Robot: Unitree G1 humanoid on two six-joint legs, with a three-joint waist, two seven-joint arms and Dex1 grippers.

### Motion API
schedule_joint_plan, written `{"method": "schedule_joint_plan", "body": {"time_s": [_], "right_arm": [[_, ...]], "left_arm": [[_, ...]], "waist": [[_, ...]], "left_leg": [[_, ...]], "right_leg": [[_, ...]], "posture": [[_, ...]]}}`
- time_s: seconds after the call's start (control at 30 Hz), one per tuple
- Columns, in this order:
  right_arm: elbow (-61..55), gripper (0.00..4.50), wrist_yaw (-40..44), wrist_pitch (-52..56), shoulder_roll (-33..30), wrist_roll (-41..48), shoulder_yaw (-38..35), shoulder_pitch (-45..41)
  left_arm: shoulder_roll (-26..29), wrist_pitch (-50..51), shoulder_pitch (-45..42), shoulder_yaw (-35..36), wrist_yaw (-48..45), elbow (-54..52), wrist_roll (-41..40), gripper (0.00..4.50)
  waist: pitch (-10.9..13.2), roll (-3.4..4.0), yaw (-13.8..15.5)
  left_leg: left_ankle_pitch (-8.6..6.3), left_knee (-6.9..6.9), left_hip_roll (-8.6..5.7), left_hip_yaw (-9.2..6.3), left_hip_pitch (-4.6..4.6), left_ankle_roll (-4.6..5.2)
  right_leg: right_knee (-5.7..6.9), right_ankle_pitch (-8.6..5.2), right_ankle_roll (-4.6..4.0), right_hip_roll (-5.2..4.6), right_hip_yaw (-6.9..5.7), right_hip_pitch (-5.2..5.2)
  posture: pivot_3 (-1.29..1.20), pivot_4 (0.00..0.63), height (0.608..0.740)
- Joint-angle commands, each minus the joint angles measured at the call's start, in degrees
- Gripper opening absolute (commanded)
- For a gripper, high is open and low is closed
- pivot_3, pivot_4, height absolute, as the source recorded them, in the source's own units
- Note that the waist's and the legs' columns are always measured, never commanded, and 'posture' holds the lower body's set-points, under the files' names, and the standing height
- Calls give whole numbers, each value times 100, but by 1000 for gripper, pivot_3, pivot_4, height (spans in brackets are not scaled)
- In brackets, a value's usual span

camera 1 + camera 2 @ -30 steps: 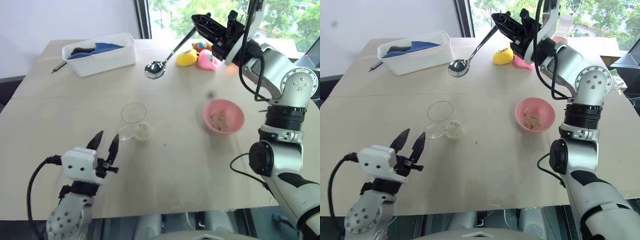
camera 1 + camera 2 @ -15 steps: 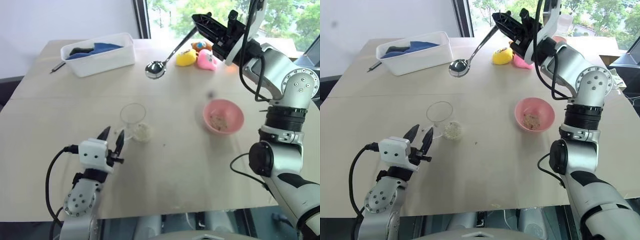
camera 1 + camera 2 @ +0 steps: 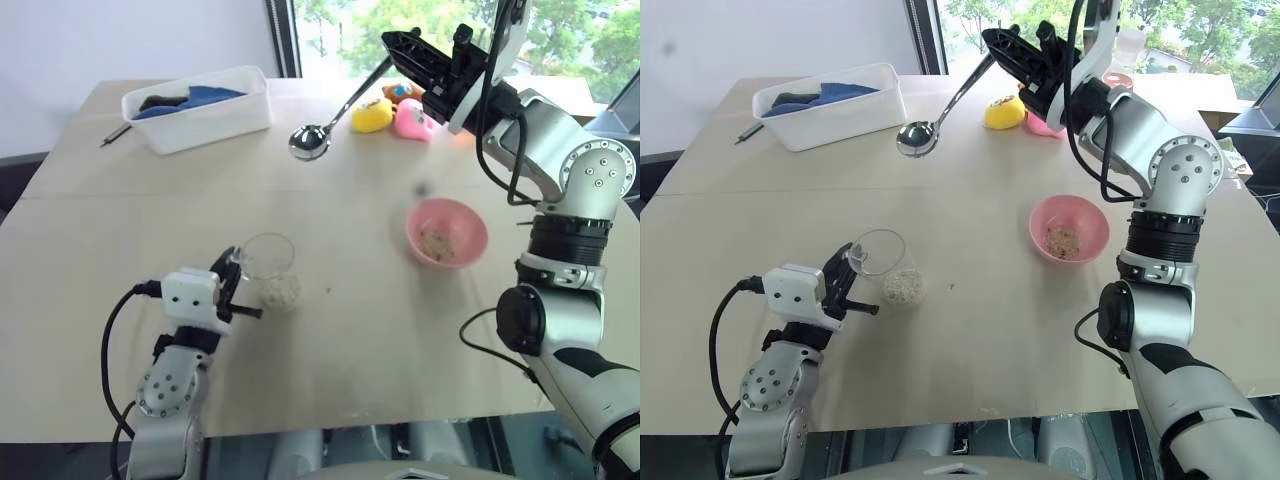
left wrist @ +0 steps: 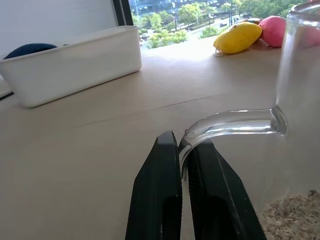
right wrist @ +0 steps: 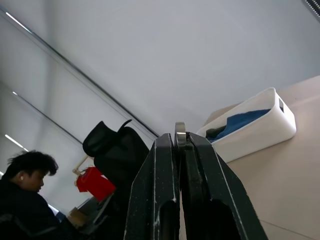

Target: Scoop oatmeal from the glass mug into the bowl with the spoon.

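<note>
delta: left gripper (image 4: 181,150) advanced to glass mug (image 3: 266,262) since earlier frames, jaws gone from spread to pinched; mug shifted toward front; bowl, right arm unmoved
left gripper: fingers pressed together on mug's clear handle (image 4: 230,125), at 9 o'clock of mug; likely steadying mug so spoon can dig without tipping it
glass mug: upright on table (image 3: 360,330), left of centre, walls straight
oatmeal: pale flaky heap (image 3: 283,292) in mug bottom, toward 4 o'clock side; a little also in bowl (image 3: 437,243)
spoon: slim silver (image 3: 326,122), handle end clamped, oval head hanging low toward 7 o'clock from gripper, above table; looks empty
right gripper: raised at top of scene (image 3: 420,52), fingers shut tight on spoon handle (image 5: 180,131); parked high, probably waiting for mug to be secured
bowl: pink (image 3: 447,232), at 3 o'clock of mug, well apart; within reach of right arm for dumping
tub: white (image 3: 200,108), at 11 o'clock of mug, blue item inside; not involved
toys: yellow (image 3: 373,115) and pink (image 3: 413,121) at far edge
writing: none readable, no brands or labels seen
</note>
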Motion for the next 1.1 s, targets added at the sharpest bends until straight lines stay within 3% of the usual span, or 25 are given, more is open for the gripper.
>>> {"method": "schedule_joint_plan", "body": {"time_s": [0.03,0.3,0.53,1.1], "right_arm": [[-531,0,424,117,-151,18,203,-6],[-1049,0,990,212,-253,-365,806,266],[-897,0,1239,108,-379,-731,814,277],[-1324,0,1515,238,-265,-1123,1139,382]], "left_arm": [[94,186,-195,11,42,-96,18,143],[323,656,-941,35,-51,-13,-66,143],[518,713,-1536,-20,-254,370,-87,143],[551,584,-1750,-45,-368,583,-55,143]], "waist": [[0,0,2],[0,-1,1],[0,-1,1],[0,-1,-1]], "left_leg": [[0,0,0,0,0,0],[0,0,-1,-1,-1,0],[1,0,-3,-1,-2,-1],[2,0,-4,-1,-2,-4]], "right_leg": [[0,0,0,0,0,0],[1,0,0,0,-1,0],[2,0,1,1,-2,0],[2,1,1,2,-3,0]], "posture": [[0,150,740],[0,150,740],[0,150,740],[0,150,740]]}}
